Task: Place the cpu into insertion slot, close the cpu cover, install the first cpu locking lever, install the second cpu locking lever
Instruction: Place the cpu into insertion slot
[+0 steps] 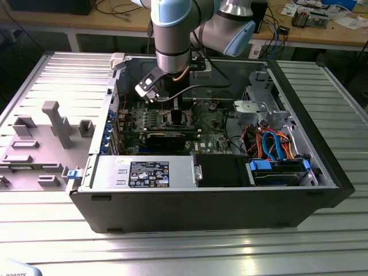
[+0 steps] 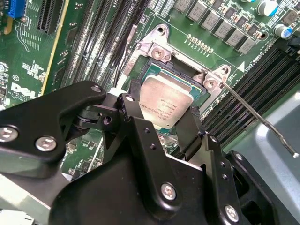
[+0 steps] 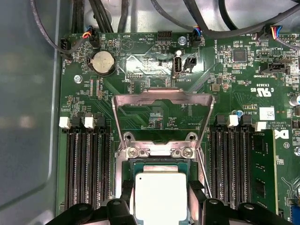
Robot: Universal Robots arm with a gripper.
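gripper (image 2: 164, 105): narrowly parted and closed upon the cpu (image 2: 166, 96), whose two opposite edges are met by the black fingers (image 2: 129, 105); in the exterior view it is seen inside the open computer case (image 1: 201, 201), beneath the arm that enters from 12 o'clock.
cpu: held flat, silver top upward, within the frame of the insertion slot (image 2: 183, 72); whether it is fully seated cannot be told.
insertion slot: set in the green motherboard (image 3: 140, 61) and flanked on two sides by long black memory slots (image 3: 89, 173).
cpu cover (image 3: 161, 97): swung up on its hinge, with the board seen through its window.
locking lever (image 2: 255, 117): unlatched and angled away from the socket's corner.
power supply (image 1: 144, 172): found at 6 o'clock from the gripper in the exterior view.
drive cables (image 1: 276, 144): orange and blue, found at 4 o'clock from the gripper there.
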